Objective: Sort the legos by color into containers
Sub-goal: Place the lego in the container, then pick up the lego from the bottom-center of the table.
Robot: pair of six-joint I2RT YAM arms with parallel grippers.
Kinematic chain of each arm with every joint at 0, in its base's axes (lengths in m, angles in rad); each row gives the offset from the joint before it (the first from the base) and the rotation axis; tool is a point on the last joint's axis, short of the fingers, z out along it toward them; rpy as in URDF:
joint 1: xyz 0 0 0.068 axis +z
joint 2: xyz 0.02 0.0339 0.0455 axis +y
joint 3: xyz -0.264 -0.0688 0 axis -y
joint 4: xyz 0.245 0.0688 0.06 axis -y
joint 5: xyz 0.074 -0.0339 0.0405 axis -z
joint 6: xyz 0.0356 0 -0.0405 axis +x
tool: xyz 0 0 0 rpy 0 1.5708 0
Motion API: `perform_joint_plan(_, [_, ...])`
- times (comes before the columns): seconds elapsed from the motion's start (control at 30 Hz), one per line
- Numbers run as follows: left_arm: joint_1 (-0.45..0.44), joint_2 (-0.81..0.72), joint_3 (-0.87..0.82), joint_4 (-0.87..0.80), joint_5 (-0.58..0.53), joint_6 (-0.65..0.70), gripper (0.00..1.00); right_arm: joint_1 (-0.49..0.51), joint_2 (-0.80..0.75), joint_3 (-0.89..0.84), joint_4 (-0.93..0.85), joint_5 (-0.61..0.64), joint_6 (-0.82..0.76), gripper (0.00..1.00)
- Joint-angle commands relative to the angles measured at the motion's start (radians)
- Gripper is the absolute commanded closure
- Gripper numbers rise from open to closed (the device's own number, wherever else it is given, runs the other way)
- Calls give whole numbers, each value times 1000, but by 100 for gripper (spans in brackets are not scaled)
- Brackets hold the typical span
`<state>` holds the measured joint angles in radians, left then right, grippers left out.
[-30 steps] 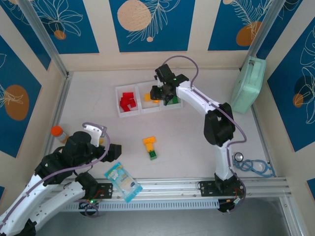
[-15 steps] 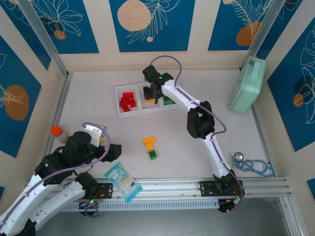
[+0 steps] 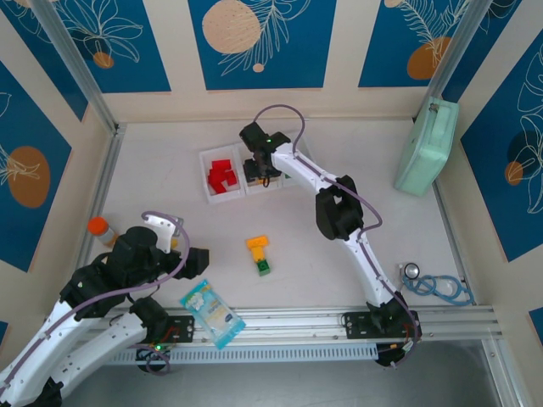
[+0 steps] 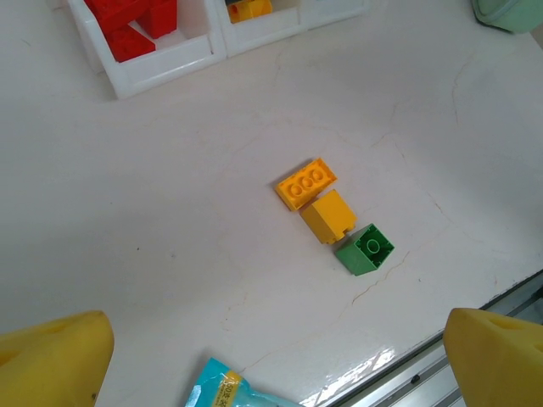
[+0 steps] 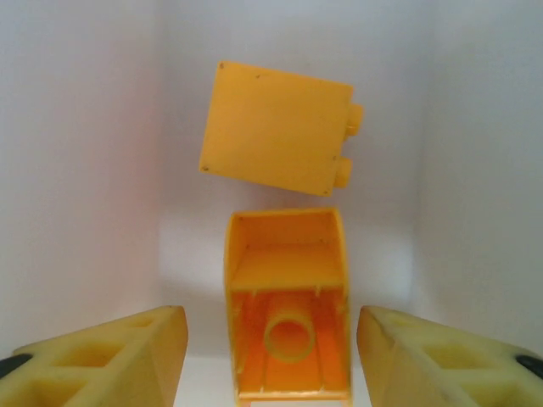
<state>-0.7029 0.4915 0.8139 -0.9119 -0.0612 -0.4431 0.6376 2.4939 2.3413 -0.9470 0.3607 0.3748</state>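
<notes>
Legos point(image 5: 277, 136) yellow-orange, glossy, hollow underneath

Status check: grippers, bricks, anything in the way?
Left gripper open. Right gripper open over yellow brick in tray's middle compartment. Loose on table: two yellow bricks, green brick. Nothing blocking.

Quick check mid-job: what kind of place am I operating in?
Probably a lab test cell: aluminium frame posts, printed wall panels enclosing the white table, and a mounting rail along its near edge.

Loose: 2 yellow legos point(image 4: 305, 183), 1 green lego point(image 4: 365, 249). 1 tray point(image 4: 161, 72), 3 compts; inside: 2 yellow bricks point(image 5: 288, 297), red legos point(image 4: 136, 21), no. unclear. 1 snack pkt point(image 3: 212, 314), 1 mint case point(image 3: 428, 144).
</notes>
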Motion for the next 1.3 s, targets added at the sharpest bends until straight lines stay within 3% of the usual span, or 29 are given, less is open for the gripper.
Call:
perform_joint_plan(0.0, [-2, -17, -7, 10, -22, 4, 1, 14, -44, 23, -40, -16, 11, 25])
perform_joint_plan(0.47, [-2, -16, -7, 10, -23, 3, 1, 67, -297, -85, -57, -66, 52, 20])
perform_joint_plan(0.67, [-2, -16, -7, 10, -25, 2, 1, 92, -466, -280, -8, -84, 73, 21])
perform_joint_plan(0.93, [-2, -16, -7, 11, -25, 3, 1, 110, -712, -664, 113, -178, 153, 21])
perform_joint_plan(1.27, [-2, -14, -9, 15, -3, 4, 1, 183, -791, -877, 99, -185, 247, 10])
